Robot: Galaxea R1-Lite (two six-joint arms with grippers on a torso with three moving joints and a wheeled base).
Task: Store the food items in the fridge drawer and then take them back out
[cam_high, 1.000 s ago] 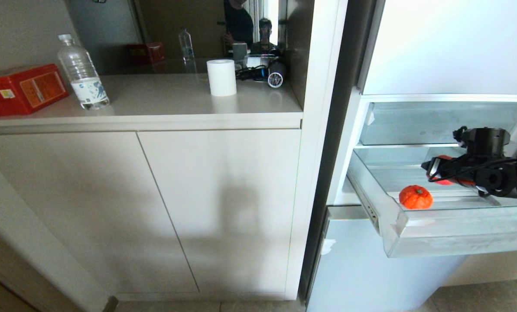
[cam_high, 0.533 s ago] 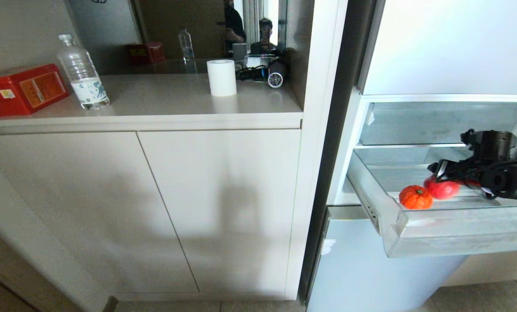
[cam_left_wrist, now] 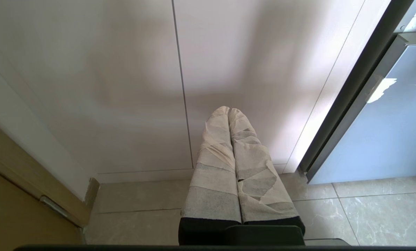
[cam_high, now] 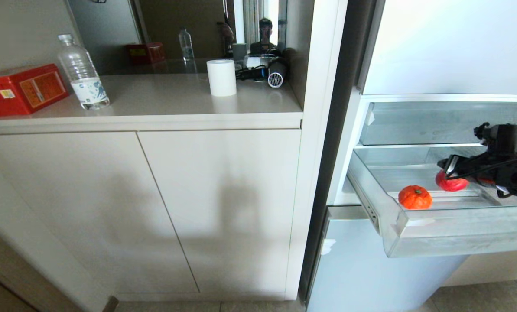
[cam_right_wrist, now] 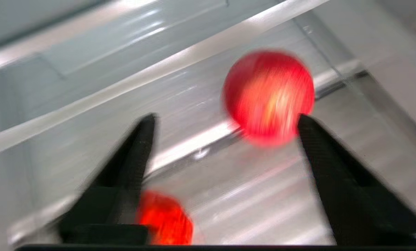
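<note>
The clear fridge drawer (cam_high: pixel 457 229) is pulled out. On its ribbed floor (cam_right_wrist: pixel 263 195) lie two food items: an orange tangerine (cam_high: pixel 415 197) near the front left and a red apple-like fruit (cam_high: pixel 451 181) behind it to the right. My right gripper (cam_high: pixel 450 170) hangs over the drawer just above the red fruit. In the right wrist view that gripper (cam_right_wrist: pixel 226 118) is open, the red fruit (cam_right_wrist: pixel 269 96) lies free just past its fingertips, and the tangerine (cam_right_wrist: pixel 164 218) shows by one finger. My left gripper (cam_left_wrist: pixel 228 111), wrapped in tape, is shut and parked low before the cabinet doors.
A shorter clear bin (cam_high: pixel 436 123) sits above the drawer, and the blue lower fridge door (cam_high: pixel 371 268) is below it. The counter (cam_high: pixel 176 104) to the left carries a red box (cam_high: pixel 22 89), a water bottle (cam_high: pixel 82 73) and a paper roll (cam_high: pixel 221 77). A mirror behind shows a person.
The red fruit has left my right gripper's jaws and now lies in the drawer, rolled a little right of the tangerine. The right gripper has drawn back to the right. Left arm unmoved.
</note>
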